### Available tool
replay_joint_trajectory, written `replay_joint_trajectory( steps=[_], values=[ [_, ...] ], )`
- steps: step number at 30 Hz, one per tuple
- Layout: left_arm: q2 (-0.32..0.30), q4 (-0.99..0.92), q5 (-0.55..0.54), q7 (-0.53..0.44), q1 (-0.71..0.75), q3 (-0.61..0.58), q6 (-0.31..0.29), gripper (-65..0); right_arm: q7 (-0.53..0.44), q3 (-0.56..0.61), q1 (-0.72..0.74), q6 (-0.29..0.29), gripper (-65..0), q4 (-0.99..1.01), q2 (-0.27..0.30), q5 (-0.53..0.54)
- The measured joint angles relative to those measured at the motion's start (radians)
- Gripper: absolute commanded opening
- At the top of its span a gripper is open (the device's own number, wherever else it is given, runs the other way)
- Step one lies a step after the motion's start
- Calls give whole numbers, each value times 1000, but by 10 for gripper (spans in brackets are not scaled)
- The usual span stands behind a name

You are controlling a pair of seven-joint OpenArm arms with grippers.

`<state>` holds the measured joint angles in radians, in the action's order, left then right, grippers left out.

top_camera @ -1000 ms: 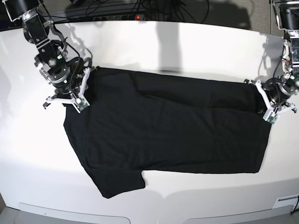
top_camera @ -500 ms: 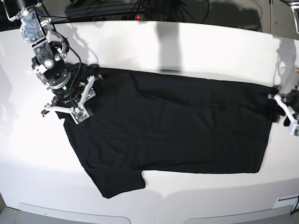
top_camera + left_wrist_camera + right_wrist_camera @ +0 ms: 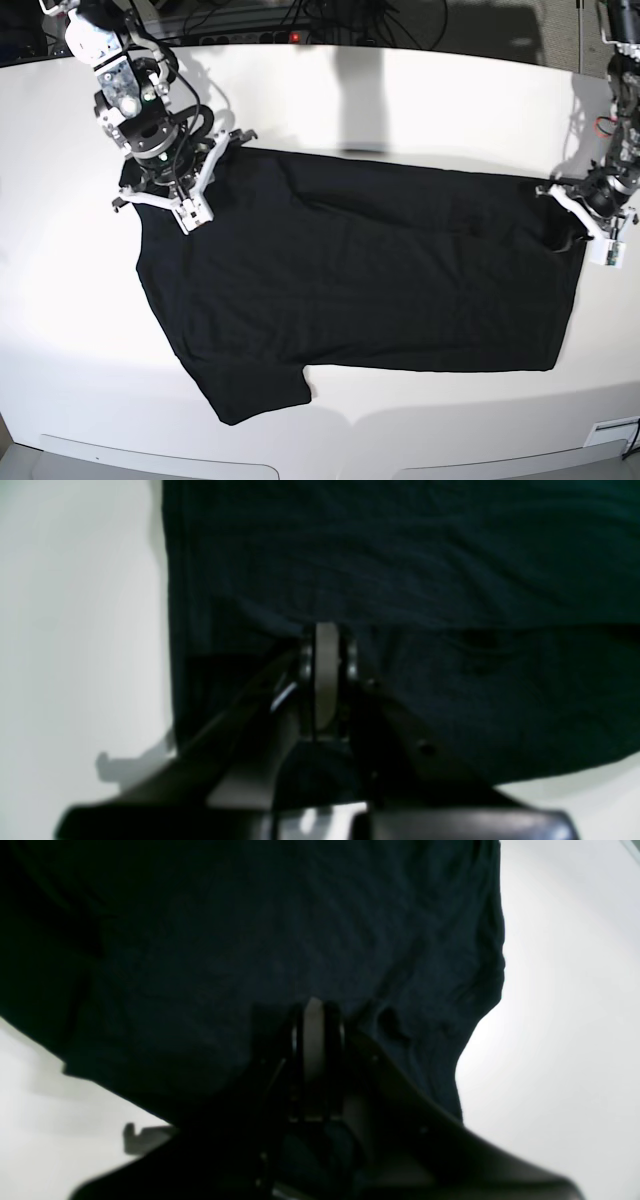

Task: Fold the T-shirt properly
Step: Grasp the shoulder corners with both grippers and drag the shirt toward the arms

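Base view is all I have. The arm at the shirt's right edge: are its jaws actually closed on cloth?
Observer: No. The left wrist view shows the left gripper shut, its tip hovering empty above the T-shirt.
Operator: And the arm on my left?
Observer: The right wrist view shows the right gripper shut too, its tip hovering above the cloth, with small creases beside it.
Operator: Any print showing near either one?
Observer: None. Both wrist views show only plain dark cloth and the white table.
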<state>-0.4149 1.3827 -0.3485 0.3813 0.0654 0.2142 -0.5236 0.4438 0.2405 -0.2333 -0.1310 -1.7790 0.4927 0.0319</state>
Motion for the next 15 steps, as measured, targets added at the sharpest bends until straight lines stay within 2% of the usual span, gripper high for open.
replay_joint_trajectory(
  steps=[4,7,9,11,15],
  values=[
    [34,-32,41,-71,-11,0,0,-650,-37,-49,5,4,-650,103,-21,7],
    [57,-127,71,-72,-51,2,0,-650,-50,-58,18,3,-650,142,-27,5],
    [72,-210,105,-70,-78,2,-3,-650,-50,-58,22,-17,-650,148,-27,5],
    [77,-277,92,-104,-92,2,-4,-650,-40,-57,22,-63,-650,150,-29,6],
    [74,-308,82,-121,-83,3,-8,-650,-26,-58,0,-83,-650,150,-27,3]
  ],
)
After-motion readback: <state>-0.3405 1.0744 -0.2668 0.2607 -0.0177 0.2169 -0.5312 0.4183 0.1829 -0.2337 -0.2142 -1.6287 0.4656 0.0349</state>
